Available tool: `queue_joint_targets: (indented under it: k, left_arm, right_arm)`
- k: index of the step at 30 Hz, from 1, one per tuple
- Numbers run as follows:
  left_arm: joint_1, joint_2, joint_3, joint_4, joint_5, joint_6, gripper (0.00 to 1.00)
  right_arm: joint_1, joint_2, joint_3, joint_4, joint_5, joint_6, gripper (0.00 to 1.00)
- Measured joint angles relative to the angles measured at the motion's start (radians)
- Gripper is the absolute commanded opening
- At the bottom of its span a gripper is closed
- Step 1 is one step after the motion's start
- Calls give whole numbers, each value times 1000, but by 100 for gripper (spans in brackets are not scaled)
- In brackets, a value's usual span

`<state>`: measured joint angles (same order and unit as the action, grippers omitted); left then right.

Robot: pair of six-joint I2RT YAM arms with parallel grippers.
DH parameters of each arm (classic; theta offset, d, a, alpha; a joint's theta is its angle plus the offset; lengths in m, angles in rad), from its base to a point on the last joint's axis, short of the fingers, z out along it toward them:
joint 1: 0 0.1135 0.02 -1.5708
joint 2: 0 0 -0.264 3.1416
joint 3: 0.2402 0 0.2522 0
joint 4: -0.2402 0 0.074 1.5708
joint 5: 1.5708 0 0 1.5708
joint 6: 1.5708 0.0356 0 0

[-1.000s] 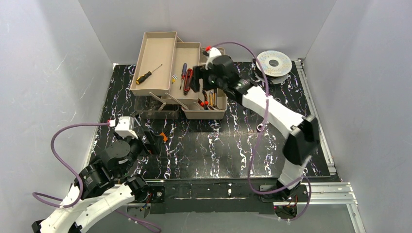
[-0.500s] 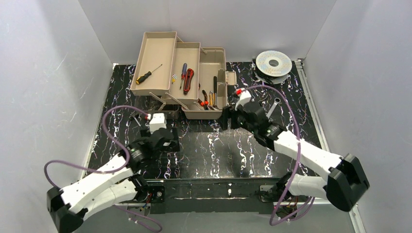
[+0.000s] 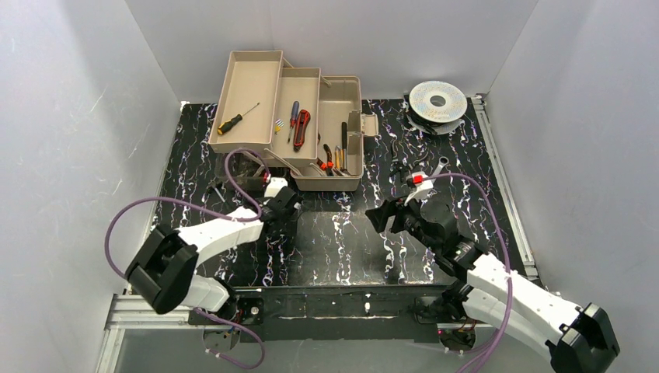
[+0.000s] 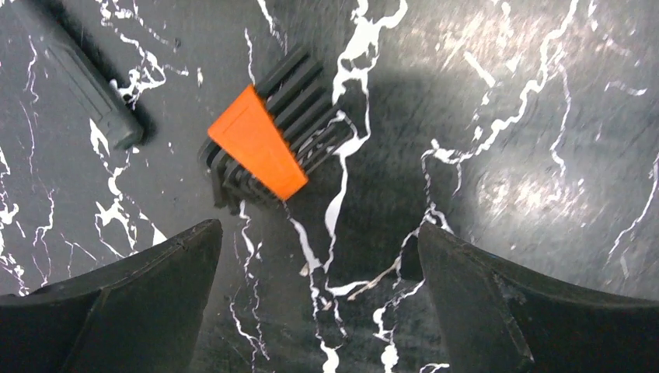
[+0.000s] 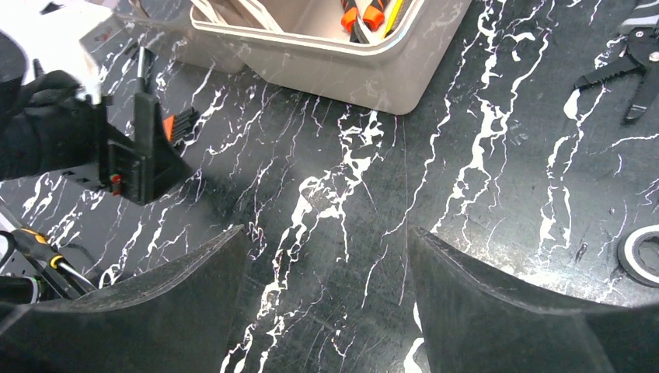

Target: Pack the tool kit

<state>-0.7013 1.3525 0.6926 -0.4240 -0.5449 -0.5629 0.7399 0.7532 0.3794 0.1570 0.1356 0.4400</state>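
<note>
The beige toolbox (image 3: 339, 183) stands open at the back, its fold-out trays stepping up to the left. A yellow-handled screwdriver (image 3: 236, 119) lies in the top tray, red-handled tools (image 3: 298, 124) in the middle tray, and orange-tipped pliers (image 3: 329, 159) in the base. My left gripper (image 3: 286, 203) hangs open just in front of the box. Below it a small orange holder with black hex keys (image 4: 264, 144) lies on the table ahead of the open fingertips of that gripper (image 4: 317, 233). My right gripper (image 3: 379, 218) is open over bare table, as the right wrist view shows (image 5: 325, 233).
A round silver spool (image 3: 437, 101) sits at the back right. Black pliers (image 5: 625, 70) and a silver wrench (image 3: 440, 166) lie right of the box, and a roll of tape (image 5: 641, 252) is nearby. A black handle (image 4: 85, 78) and a screwdriver (image 5: 35, 245) lie on the left.
The left arm has come down close to the table in front of the toolbox, by the orange holder. The right arm has pulled back from the toolbox to the middle of the table.
</note>
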Motion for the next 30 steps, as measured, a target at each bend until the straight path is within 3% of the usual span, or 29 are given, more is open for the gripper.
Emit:
queue_joint_targets:
  k: [5,11,22,26,30]
  left_arm:
    - [21,93,84,2,-8,16,98]
    - [106,95,87,10,32,30,98]
    - [285,111,56,109,235,11,98]
    - [291,107,40,138,267,-8,93]
    - [299,84,14,171,266,-33,81]
  right_arm:
    - [0,-63,-46,10,0,11,81]
    - [0,-83,-80,21,4,22,81]
    - [0,-84,-101,39,19,29,80]
    - [0,-83,-101,50,21,29,80]
    - [0,-67,-101,56,22,29,79]
